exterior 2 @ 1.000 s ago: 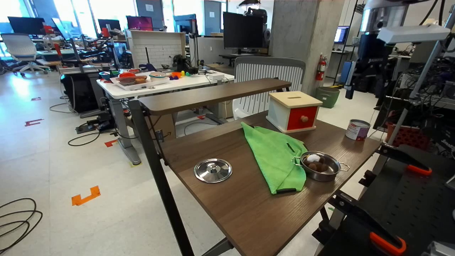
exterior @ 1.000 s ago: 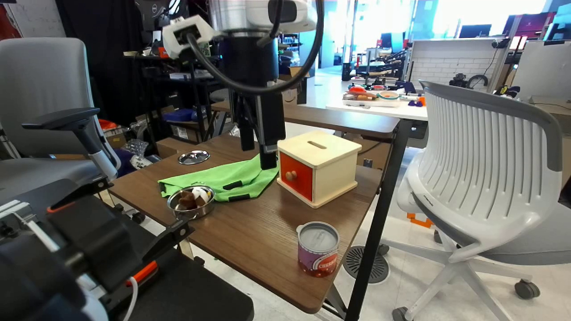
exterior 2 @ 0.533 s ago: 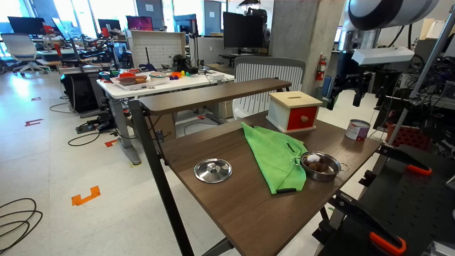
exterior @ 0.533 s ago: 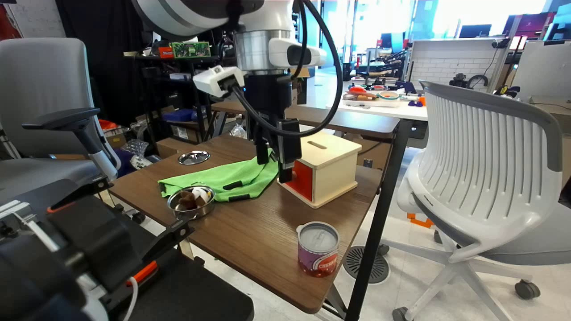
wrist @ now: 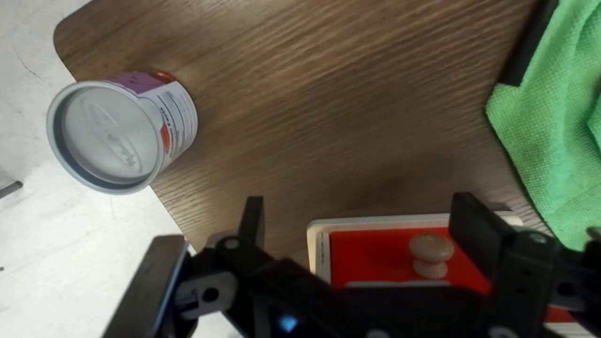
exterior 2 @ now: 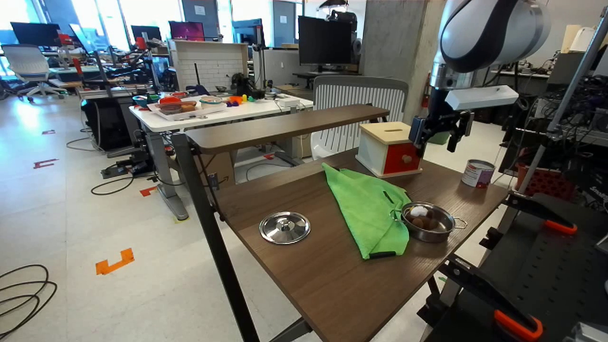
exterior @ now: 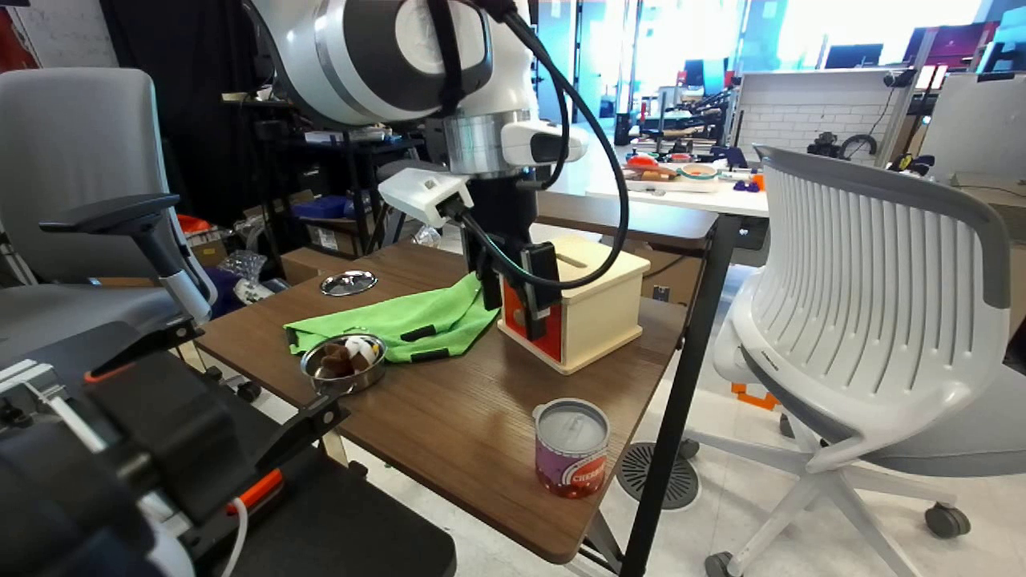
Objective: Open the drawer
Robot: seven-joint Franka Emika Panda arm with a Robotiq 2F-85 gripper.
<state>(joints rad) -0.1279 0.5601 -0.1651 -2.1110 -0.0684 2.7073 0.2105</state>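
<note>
The drawer has a red-orange front [exterior 2: 395, 164] and is shut, flush in the light wooden box [exterior: 605, 320]. Its round wooden knob [wrist: 430, 249] shows in the wrist view and in an exterior view [exterior 2: 406, 159]. My gripper [exterior: 513, 314] is open and empty, fingers pointing down, in front of the drawer. In the wrist view the gripper [wrist: 359, 204] has the knob between its wide-spread fingers in the picture, nearer the right-hand finger [wrist: 474, 230]. I cannot tell whether the fingers are down at knob height; no touch shows.
The tin can [wrist: 173, 117] stands near the table's edge, to one side of the box. A green cloth [exterior 2: 365, 209] lies beside the box. A metal pot [exterior 2: 430, 235] stands by the cloth, and a lid [exterior 2: 285, 228] lies on the table. A chair [exterior: 874, 304] stands beyond.
The arm has come down and moved across to the drawer front, the gripper now overlapping the box in both exterior views. The gripper has stayed open. The box, can, cloth and pot have not moved.
</note>
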